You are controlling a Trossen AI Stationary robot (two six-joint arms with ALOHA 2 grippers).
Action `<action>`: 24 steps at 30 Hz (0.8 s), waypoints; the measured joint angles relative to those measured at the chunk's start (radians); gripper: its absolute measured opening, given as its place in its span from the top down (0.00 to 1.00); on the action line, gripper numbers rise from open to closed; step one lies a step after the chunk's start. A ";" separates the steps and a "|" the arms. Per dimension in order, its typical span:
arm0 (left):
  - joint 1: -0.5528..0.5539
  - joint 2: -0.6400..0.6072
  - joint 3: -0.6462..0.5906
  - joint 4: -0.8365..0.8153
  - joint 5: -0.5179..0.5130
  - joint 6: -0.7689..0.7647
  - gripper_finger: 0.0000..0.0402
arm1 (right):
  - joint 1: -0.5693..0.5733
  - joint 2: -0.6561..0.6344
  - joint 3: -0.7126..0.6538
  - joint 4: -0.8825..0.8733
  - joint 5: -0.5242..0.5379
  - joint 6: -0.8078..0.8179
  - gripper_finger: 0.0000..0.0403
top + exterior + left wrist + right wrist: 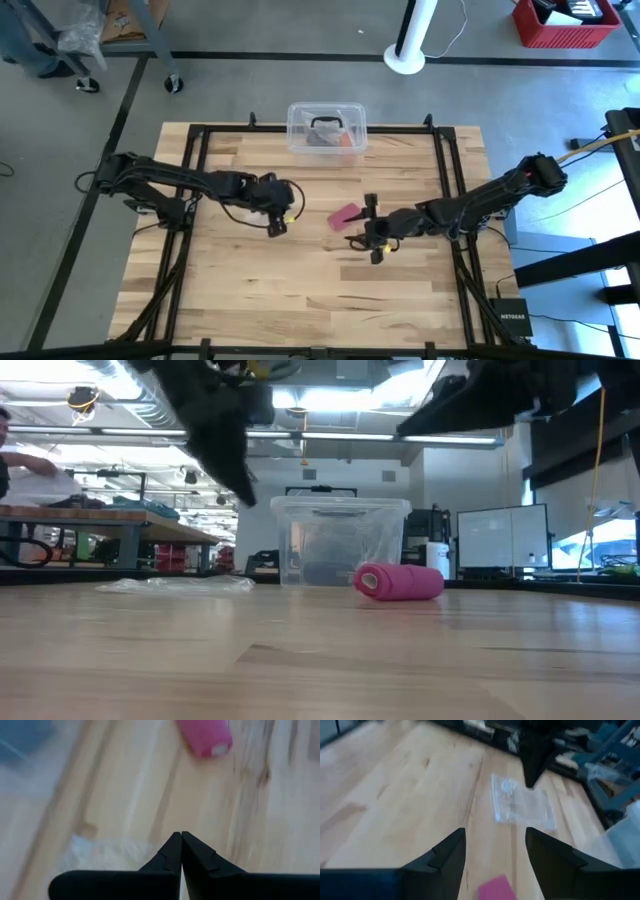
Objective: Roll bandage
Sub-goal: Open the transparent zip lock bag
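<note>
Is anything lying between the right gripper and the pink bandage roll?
Nothing visible. The bandage roll lies on bare table just beside the open right gripper. The clear bag lies beyond it, under the shut left gripper.

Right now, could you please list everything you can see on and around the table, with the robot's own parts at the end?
bandage: one, pink, rolled up, lying on the table between the two grippers, touched by neither.
plastic box: one, clear with a black handle, at the table's far edge, lid on.
plastic bag: one, clear, flat on the wood below the left gripper.
table: one, light wood with a black frame.
red crate: one, on the floor past the table's far right corner.
person: one, partly seen in the room behind.
left gripper: one, dark, shut and empty, raised left of the bandage.
right gripper: one, dark, open and empty, raised just right of the bandage.
</note>
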 joint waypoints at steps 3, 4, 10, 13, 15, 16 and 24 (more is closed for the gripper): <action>-0.001 0.003 -0.048 -0.022 0.002 -0.040 0.96 | 0.001 0.025 0.000 -0.010 0.008 0.001 0.48; -0.001 0.003 -0.062 -0.035 0.002 -0.053 0.94 | 0.001 0.033 0.000 -0.009 0.008 0.001 0.48; 0.005 -0.003 -0.085 -0.216 0.000 -0.151 0.78 | 0.001 0.083 0.000 -0.010 0.009 0.015 0.48; 0.005 -0.002 -0.108 -0.313 -0.001 -0.241 0.70 | 0.001 0.103 0.000 -0.013 0.009 0.015 0.48; 0.006 -0.002 -0.131 -0.323 -0.001 -0.292 0.67 | 0.001 0.110 0.000 -0.012 0.009 0.015 0.48; 0.005 -0.002 -0.145 -0.318 -0.001 -0.300 0.65 | 0.001 0.113 0.000 -0.008 0.010 0.015 0.48; 0.004 -0.002 -0.256 -0.148 0.015 -0.256 0.59 | 0.001 0.114 0.000 -0.006 0.012 0.015 0.48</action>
